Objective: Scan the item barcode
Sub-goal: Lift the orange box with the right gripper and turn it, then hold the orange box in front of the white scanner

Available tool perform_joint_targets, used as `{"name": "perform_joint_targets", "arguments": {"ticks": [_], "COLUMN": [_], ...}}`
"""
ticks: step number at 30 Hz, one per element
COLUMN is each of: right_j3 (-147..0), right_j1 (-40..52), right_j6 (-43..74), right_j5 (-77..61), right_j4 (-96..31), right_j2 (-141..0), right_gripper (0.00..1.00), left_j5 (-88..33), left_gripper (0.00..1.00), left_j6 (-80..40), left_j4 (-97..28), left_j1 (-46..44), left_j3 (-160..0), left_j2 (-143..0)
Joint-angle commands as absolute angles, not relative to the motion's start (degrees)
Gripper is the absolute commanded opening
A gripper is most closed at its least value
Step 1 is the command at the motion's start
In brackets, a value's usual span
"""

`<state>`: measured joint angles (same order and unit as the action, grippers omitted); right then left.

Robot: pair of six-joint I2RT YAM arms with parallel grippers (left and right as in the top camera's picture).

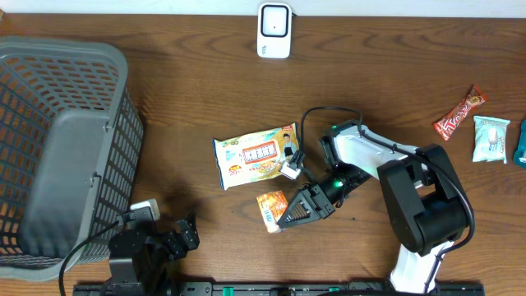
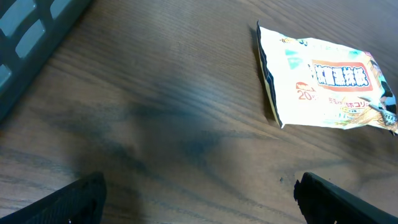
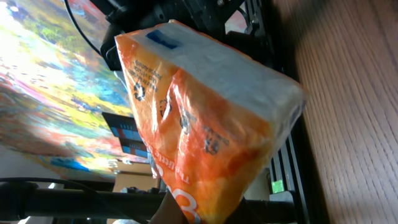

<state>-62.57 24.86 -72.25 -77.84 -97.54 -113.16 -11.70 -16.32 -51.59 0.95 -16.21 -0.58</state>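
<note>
Tabletop (image 1: 205,90); right jaws apparently pinch packet (image 1: 272,210).

The right arm (image 1: 427,205) consists of bulky, rounded black joint housings joined by smooth white shell links, with a white segment meeting the black base rail (image 1: 271,288) along the worktop's near edge. A small green indicator light (image 1: 335,182) glows on its black wrist section, and a thin black cable (image 1: 303,127) loops beside the white forearm link. The right gripper (image 1: 294,214) is black, angular and tapering. The left arm (image 1: 140,251), by the near left corner, is compact and wholly black, capped by a pale rectangular block (image 1: 145,207) from which a second black cable (image 1: 86,242) curves. The left gripper (image 1: 189,233) is black; in the wrist view its fingers (image 2: 74,199) appear as matte black wedges with blunt tips.
</note>
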Motion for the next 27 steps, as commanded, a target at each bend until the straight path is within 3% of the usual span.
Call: {"name": "perform_joint_targets", "arguments": {"ticks": [1,16,27], "right_j3": [-62.4,-62.4,-63.9], "right_j1": [24.8,24.8,23.9], "right_j6": [-74.7,-76.0,-77.3], "right_j5": [-80.5,-82.2,-89.3], "right_j4": [-97.5,-97.4,-85.5], "right_j2": [-111.7,-111.7,-111.7], "right_gripper": [0.01,0.01,0.02], "left_j5": [-11.8,-11.8,-11.8], "left_gripper": [0.98,0.98,0.98], "left_j6": [-16.0,-16.0,-16.0], "left_j4": [-53.5,-53.5,-53.5], "left_j1": [1.0,1.0,1.0], "left_j3": [-15.9,-15.9,-15.9], "left_j2": [-0.3,-0.3,-0.3]}}
